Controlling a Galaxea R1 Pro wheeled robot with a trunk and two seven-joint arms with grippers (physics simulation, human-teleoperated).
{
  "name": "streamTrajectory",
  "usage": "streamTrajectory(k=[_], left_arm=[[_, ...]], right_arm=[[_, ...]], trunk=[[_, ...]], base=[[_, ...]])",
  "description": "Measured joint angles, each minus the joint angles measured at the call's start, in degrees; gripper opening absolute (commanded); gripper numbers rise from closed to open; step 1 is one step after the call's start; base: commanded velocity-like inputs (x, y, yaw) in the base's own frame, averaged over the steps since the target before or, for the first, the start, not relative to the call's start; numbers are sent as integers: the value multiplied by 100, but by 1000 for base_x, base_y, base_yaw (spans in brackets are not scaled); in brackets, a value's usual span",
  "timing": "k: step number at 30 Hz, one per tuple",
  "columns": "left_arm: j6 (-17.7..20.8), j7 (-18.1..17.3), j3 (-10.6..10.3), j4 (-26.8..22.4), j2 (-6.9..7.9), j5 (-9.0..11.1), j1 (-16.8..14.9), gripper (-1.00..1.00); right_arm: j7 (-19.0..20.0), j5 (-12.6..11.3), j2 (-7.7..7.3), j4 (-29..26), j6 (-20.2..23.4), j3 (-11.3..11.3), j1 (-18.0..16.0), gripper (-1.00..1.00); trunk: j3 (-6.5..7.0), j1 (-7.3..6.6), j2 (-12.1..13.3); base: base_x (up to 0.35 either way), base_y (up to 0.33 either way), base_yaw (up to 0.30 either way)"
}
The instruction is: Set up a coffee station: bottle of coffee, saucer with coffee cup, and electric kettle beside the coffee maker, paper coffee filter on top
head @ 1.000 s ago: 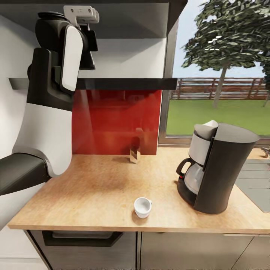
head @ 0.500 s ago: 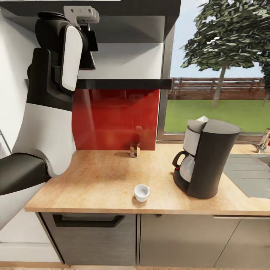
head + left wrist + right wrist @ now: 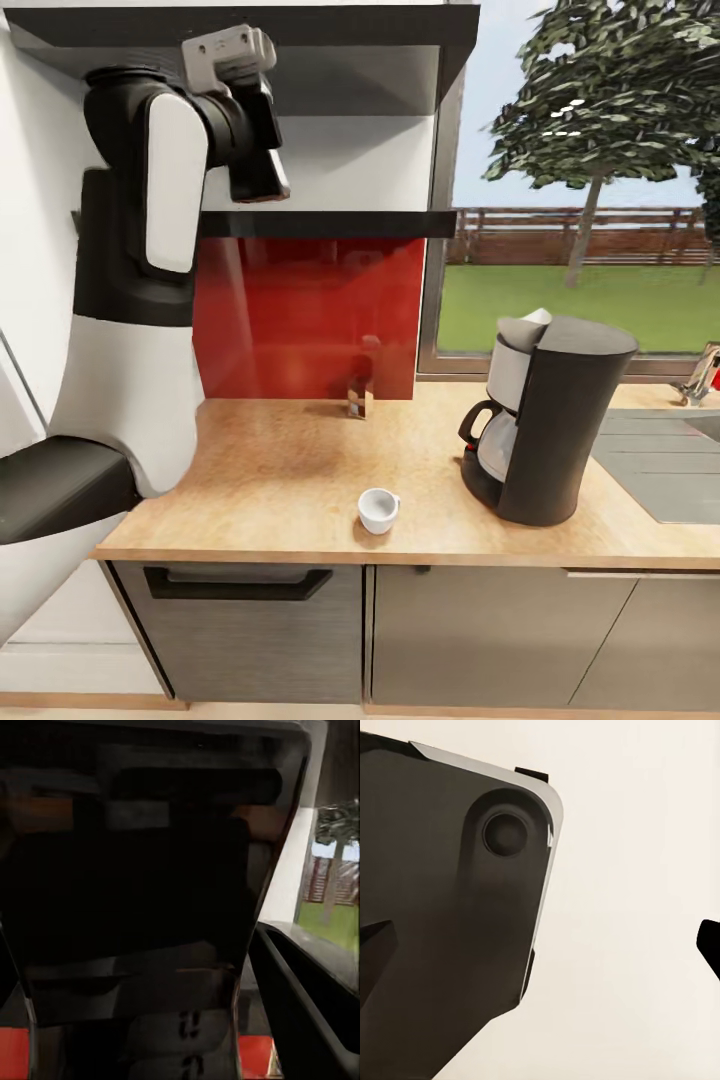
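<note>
Your left tool point(image 3: 262, 185), holding the bottle of coffee, is up at the kitchen shelf point(image 3: 330, 223); carry the bottle to the counter next.

- On your surface point(image 3: 280, 470), the coffee cup point(image 3: 377, 510) sits near the front edge.
- The coffee maker point(image 3: 545, 420) stands to its right.
- A small jar point(image 3: 358, 400) stands behind the cup, against the back wall.
- The kitchen shelf point(image 3: 330, 223) hangs above.

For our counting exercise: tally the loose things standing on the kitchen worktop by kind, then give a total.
Coffee maker: 1
Cup: 1
Small dark jar by the red back panel: 1
Total: 3
</note>
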Motion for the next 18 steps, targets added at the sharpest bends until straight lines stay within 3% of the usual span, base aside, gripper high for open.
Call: streamTrajectory(k=[5, 10, 14, 15, 18], left_arm=[[29, -714, -4, -820, 24, 114, 749, -100], [53, -1076, -9, -1177, 65, 93, 1229, -100], [49, -1920, -18, -1336, 309, 103, 1584, -100], [34, -2350, -28, -1365, 447, 182, 1713, -100], [16, -2907, -35, -1396, 642, 207, 1911, -100]], right_arm=[[0, 0, -1, -1, 0, 0, 0, 100], [0, 0, -7, -1, 0, 0, -4, 100], [0, 0, -53, -7, 0, -1, -8, 100], [0, 0, -59, -19, 0, -1, -8, 100], [0, 0, -65, -38, 0, 0, -8, 100]], trunk=[[0, 0, 0], [0, 0, 0], [0, 0, 0], [0, 0, 0], [0, 0, 0]], base=[[0, 0, 0], [0, 0, 0], [0, 0, 0], [0, 0, 0], [0, 0, 0]])
